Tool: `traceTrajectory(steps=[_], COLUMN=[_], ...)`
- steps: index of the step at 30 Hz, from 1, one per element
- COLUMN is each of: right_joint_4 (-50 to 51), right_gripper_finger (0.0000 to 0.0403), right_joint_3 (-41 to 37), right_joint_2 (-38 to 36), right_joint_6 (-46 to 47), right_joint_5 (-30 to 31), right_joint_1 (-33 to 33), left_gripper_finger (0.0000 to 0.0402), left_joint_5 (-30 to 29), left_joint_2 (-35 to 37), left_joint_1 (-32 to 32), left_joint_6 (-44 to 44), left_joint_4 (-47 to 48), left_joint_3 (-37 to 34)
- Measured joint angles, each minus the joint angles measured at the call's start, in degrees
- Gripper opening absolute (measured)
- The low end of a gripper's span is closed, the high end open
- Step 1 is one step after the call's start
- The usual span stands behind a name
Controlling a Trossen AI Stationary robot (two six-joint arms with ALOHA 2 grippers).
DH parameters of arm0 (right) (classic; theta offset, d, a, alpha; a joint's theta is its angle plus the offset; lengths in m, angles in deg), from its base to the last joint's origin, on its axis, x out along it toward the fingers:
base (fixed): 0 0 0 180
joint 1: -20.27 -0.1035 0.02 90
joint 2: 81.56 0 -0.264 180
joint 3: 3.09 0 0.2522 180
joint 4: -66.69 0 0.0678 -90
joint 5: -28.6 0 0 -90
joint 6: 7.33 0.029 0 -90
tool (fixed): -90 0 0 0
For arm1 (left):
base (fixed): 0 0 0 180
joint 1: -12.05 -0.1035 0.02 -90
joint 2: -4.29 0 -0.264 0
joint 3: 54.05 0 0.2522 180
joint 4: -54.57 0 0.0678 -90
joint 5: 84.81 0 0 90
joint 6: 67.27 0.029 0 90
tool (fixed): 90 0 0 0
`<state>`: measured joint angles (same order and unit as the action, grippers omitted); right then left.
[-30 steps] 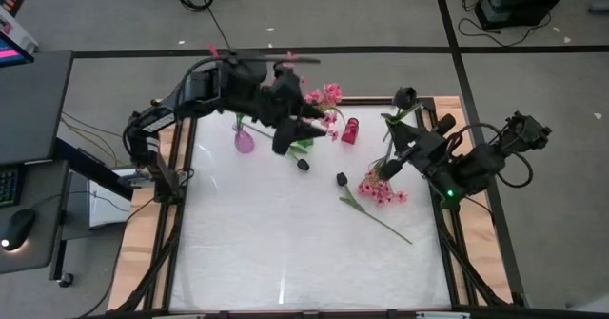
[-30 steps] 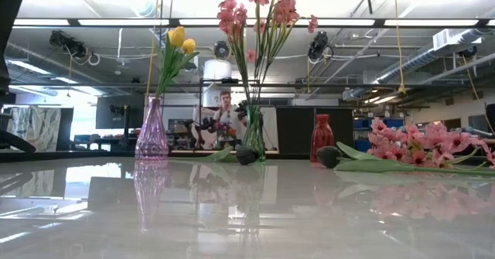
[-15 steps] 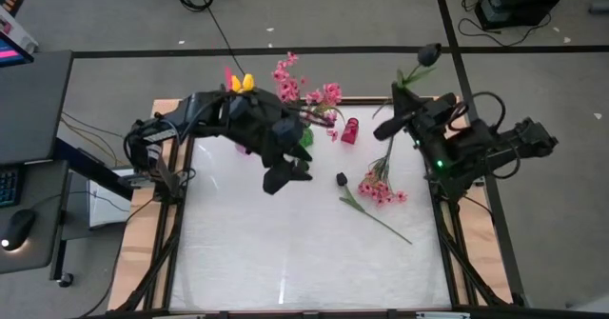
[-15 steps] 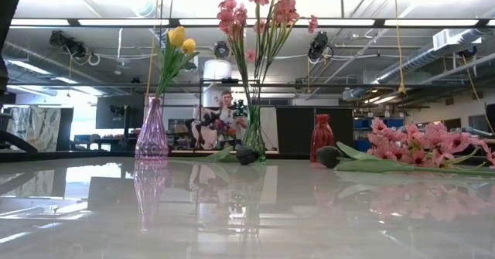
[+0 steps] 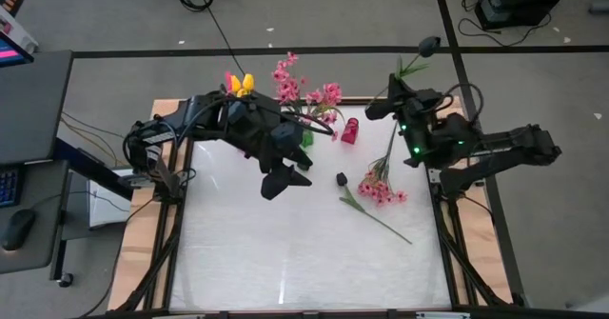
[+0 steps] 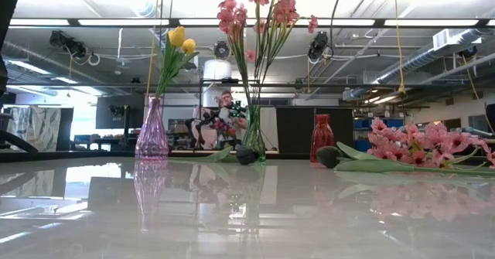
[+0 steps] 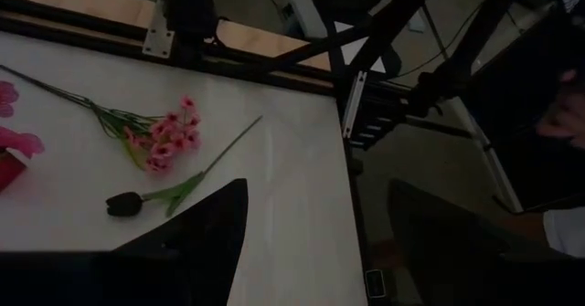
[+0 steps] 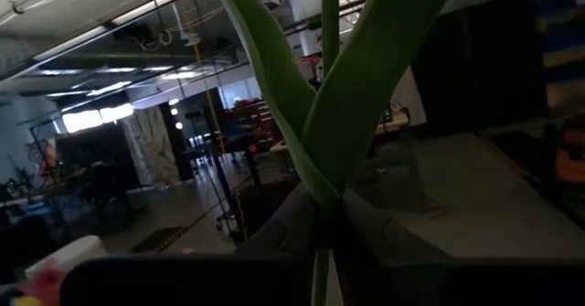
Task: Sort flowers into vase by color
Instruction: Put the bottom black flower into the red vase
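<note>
Dark tulip in right claw (raised)

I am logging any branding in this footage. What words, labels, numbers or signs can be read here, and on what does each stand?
None can be read.
The vases in the low view, purple and red, bear no label.
The monitor at the high view's left edge shows coloured patches, too small to read.
A small sticker on the frame in the left wrist view is too blurred to read.
</note>
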<state>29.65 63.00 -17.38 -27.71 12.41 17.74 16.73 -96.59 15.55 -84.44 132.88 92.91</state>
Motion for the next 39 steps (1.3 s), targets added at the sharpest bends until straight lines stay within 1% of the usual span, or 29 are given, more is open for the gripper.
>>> traceTrajectory(steps=[6,9,12,17,21,25,28,39], right_joint_4=[0.1,0.0,0.1,0.3,2.4,6.0,8.0,15.2], right_gripper_finger=[0.0038,0.0038,0.0038,0.0038,0.0038,0.0038,0.0038,0.0038], right_joint_3=[-8.0,-11.7,-14.6,-17.6,-18.7,-18.7,-18.7,-18.7], right_joint_2=[0.0,0.0,0.0,0.0,0.0,0.0,0.0,0.0], right_joint_6=[8.8,15.4,20.1,24.9,28.0,29.3,30.1,32.5], right_joint_5=[-4.4,-8.4,-11.8,-13.9,-16.1,-18.0,-19.4,-20.0], right_joint_1=[5.3,8.3,11.1,13.9,15.2,15.9,16.1,16.3], left_gripper_finger=[0.0268,0.0268,0.0268,0.0268,0.0268,0.0268,0.0268,0.0268], left_joint_5=[0.0,0.0,0.0,0.0,-0.3,-3.1,-3.8,-3.9], left_joint_2=[0.0,0.0,0.0,0.0,0.0,0.0,0.0,0.0], left_joint_1=[-0.6,-0.8,-1.1,-1.2,-1.2,-1.2,-1.2,-1.2], left_joint_6=[0.0,0.0,0.0,0.0,0.0,0.0,0.0,0.0], left_joint_4=[0.0,0.0,0.0,0.0,0.0,0.0,0.0,0.0], left_joint_3=[0.0,0.0,0.0,0.0,0.0,0.0,0.0,0.0])
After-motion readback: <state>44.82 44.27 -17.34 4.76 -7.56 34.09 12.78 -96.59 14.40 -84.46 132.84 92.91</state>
